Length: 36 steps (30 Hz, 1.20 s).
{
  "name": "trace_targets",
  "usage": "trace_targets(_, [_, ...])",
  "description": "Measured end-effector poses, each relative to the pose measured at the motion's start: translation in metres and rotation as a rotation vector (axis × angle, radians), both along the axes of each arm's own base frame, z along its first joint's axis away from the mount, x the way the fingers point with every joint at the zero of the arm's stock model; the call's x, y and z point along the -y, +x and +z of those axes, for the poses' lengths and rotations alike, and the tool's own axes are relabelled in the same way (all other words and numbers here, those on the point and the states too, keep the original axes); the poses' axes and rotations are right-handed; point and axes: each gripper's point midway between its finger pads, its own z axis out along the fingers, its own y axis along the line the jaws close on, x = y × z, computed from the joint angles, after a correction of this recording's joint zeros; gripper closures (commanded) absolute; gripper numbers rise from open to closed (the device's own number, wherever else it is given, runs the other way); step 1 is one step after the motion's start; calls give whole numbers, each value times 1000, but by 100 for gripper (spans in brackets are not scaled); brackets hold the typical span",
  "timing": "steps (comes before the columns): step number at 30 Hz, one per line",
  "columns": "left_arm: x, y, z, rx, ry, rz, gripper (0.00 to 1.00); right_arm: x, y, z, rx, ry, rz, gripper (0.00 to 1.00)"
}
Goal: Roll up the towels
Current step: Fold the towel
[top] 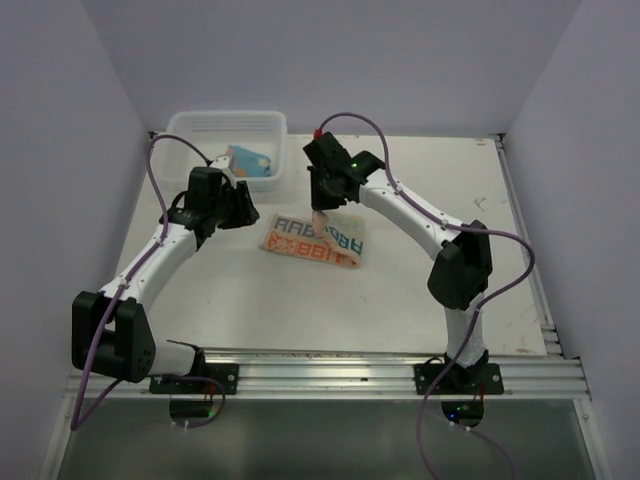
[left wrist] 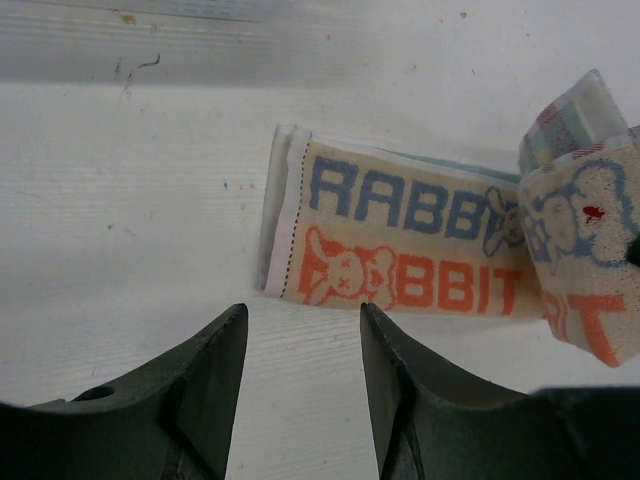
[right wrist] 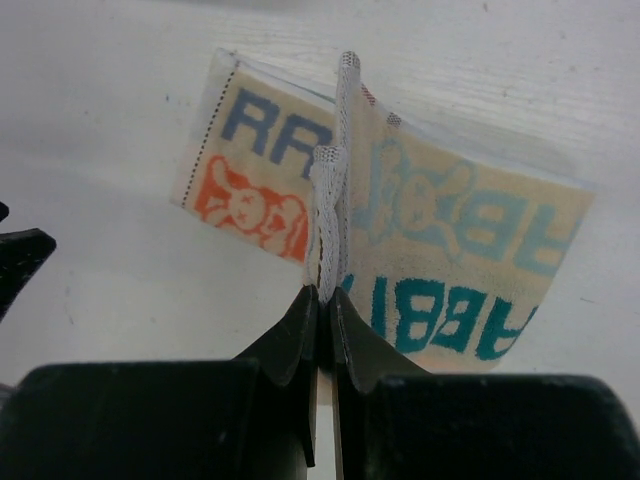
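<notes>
1. Your right gripper (right wrist: pixel 325 298) has its jaws pressed tight on the white hemmed edge of the cream RABBIT towel (top: pixel 335 248). It holds that edge up off the table (top: pixel 430 300).
2. The rest of the cream RABBIT towel lies flat mid-table, folded in layers, lettering up, between your two arms.
3. In the left wrist view the lifted flap stands at the towel's right end, curled over with its print showing.
4. Your left gripper (left wrist: pixel 302 318) hovers just beside the towel's other short end. Its jaws are spread with nothing between them, and they are not touching the cloth.
5. The light blue towel (top: pixel 252 163) sits bunched inside the white basket (top: pixel 190 128) at the table's far left, apart from the cream one.
</notes>
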Motion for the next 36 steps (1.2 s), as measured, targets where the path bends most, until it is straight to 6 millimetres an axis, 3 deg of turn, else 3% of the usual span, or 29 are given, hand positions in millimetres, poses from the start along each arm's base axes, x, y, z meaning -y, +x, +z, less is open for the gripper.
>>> trace_targets(5, [0, 0, 1, 1, 0, 1, 47, -32, -3, -15, -47, 62, 24, 100])
trace_targets(9, [0, 0, 1, 1, -2, 1, 47, -46, -3, -30, -85, 97, 17, 100])
trace_targets(15, [1, 0, 1, 0, -5, -1, 47, -62, 8, -24, -72, 164, -2, 100])
trace_targets(20, [1, -1, 0, -1, -7, -3, 47, -72, 15, -21, -43, 208, -26, 100])
trace_targets(35, [3, -5, -5, -17, -13, -13, 46, -83, 27, -48, -44, 246, -72, 100])
trace_targets(36, [3, -5, -5, -17, -13, -13, 46, -84, 27, -52, -50, 246, -76, 95])
